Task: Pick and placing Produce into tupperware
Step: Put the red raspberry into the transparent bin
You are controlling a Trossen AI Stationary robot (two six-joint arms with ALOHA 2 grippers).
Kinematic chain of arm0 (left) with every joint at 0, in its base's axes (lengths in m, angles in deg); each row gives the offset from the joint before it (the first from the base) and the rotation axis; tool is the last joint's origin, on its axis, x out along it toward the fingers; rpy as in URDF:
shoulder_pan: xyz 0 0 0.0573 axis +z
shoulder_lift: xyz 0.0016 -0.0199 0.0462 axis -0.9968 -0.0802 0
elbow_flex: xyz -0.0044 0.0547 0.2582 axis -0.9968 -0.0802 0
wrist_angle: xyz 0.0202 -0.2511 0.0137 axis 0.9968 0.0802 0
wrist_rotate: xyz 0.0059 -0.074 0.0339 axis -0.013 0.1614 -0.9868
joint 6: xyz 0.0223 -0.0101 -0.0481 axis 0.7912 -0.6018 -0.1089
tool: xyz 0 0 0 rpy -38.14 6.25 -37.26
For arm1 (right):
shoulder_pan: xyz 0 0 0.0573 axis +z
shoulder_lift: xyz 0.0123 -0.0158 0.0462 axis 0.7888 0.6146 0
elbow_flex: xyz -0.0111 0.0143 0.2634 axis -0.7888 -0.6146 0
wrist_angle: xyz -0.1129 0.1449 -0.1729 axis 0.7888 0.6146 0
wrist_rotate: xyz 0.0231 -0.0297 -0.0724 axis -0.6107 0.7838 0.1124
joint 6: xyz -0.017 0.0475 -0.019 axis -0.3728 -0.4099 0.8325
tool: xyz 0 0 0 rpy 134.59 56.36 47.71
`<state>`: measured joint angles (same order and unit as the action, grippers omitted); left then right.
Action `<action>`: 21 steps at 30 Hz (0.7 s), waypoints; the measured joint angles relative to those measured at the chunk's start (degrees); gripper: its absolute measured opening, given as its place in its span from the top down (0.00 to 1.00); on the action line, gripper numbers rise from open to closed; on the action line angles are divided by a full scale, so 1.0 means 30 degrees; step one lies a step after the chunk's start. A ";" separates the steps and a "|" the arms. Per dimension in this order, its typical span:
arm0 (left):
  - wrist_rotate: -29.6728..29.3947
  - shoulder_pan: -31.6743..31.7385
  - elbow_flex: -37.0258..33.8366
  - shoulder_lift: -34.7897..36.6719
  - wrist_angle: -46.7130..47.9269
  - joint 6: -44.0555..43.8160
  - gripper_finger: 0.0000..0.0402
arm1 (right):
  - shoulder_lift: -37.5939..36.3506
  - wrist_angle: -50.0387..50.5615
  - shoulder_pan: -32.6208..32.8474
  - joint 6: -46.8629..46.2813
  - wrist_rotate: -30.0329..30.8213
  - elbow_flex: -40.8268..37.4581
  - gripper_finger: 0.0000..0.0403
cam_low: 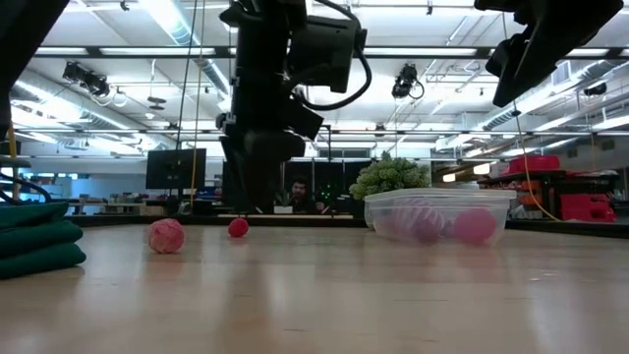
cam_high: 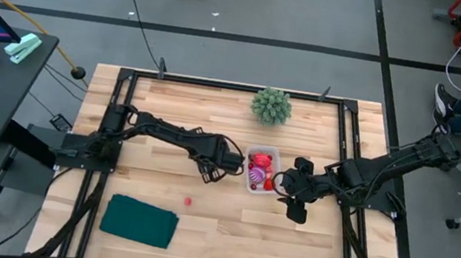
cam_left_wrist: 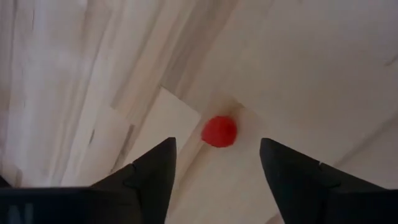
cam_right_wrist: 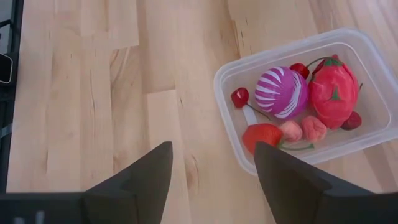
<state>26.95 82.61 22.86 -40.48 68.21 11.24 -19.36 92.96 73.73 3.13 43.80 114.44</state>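
- The clear tupperware (cam_right_wrist: pixel 297 93), a rounded-corner plastic tub, sits on the wooden tabletop (cam_high: pixel 198 233) just ahead of the right hand (cam_right_wrist: pixel 211 180), whose fingers stand apart and empty
- Its long axis runs across in front of that hand
- Inside lie a purple-striped ball (cam_right_wrist: pixel 281 92), a larger red piece (cam_right_wrist: pixel 334 93) and small red and pink pieces
- A round red berry (cam_left_wrist: pixel 219 131) lies on the tabletop between the spread, empty fingers of the left hand (cam_left_wrist: pixel 217 168)
- A second berry (cam_high: pixel 188 202) lies loose near a folded green cloth (cam_high: pixel 140 221)

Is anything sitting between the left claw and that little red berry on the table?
Nothing visible. The left claw is open, and the red berry lies on bare wood just ahead of the gap between its fingers.
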 joint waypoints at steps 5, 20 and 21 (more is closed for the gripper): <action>-0.0002 0.0152 -0.0257 -0.0078 -0.0166 0.0425 0.35 | 0.0000 0.0000 0.0000 -0.0004 -0.0005 0.0000 0.41; 0.0022 0.0268 -0.2823 -0.0086 -0.2428 0.1581 0.36 | 0.0000 0.0000 0.0000 -0.0015 -0.0005 0.0000 0.41; 0.0048 0.0326 -0.2949 -0.0086 -0.2434 0.1568 0.36 | 0.0000 0.0000 0.0000 -0.0015 -0.0005 0.0000 0.41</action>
<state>27.09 83.59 14.02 -40.73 60.91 15.95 -19.36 92.96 73.73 3.08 43.79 114.44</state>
